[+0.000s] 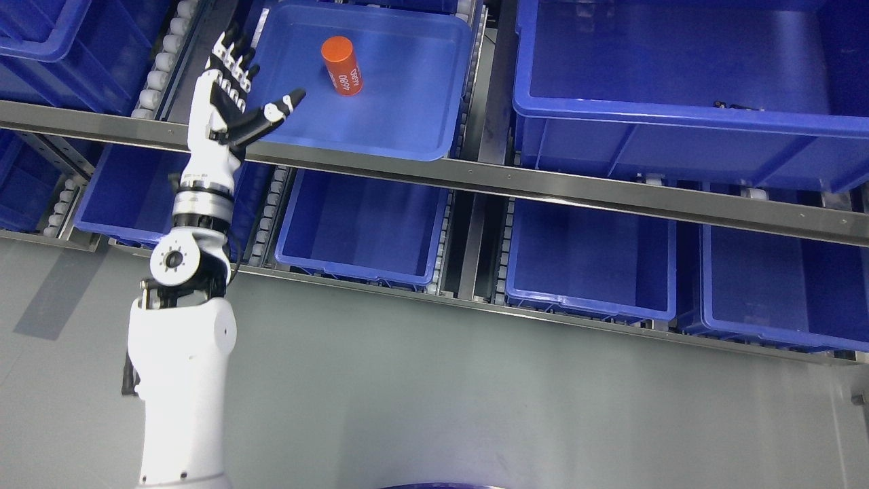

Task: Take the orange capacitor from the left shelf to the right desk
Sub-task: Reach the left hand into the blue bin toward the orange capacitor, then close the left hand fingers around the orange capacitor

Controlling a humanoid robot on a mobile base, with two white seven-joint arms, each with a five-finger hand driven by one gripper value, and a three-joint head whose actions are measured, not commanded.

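Bottom edge: you see a dark blue curved sliver (441, 485) cut off by the frame; what it belongs to cannot be told.
Floor: grey floor (475, 394) fills the near part of your view, in front of the shelf.
Left arm: your white left arm (180, 380) comes up from the lower left, its base cut off by the bottom edge.
Right arm: it does not show anywhere in your view.
Lower shelf: a row of blue bins (360, 231) sits under the metal rail (543, 187); the rail hides their far parts, and the outermost ones run out of frame.
Left hand: your left hand (234, 95) is raised at the left rim of the shallow blue tray (407, 129), fingers (231, 58) spread and pointing up, thumb (282, 109) stretched right over the tray's floor; it holds nothing.
Orange capacitor: the orange capacitor (341, 65) stands upright inside that tray on the upper shelf level, white print along its side too small for you to read with certainty.
Capacitor versus hand: it sits to the right of and beyond the thumb tip, near but clearly apart, with bare tray floor between.
Upper right: a large deep blue bin (679, 115) is cut off by the top and right edges; a small dark object (733, 105) at its inner wall is too small to identify.
Upper left: more blue bins (68, 47) are cropped by the frame.
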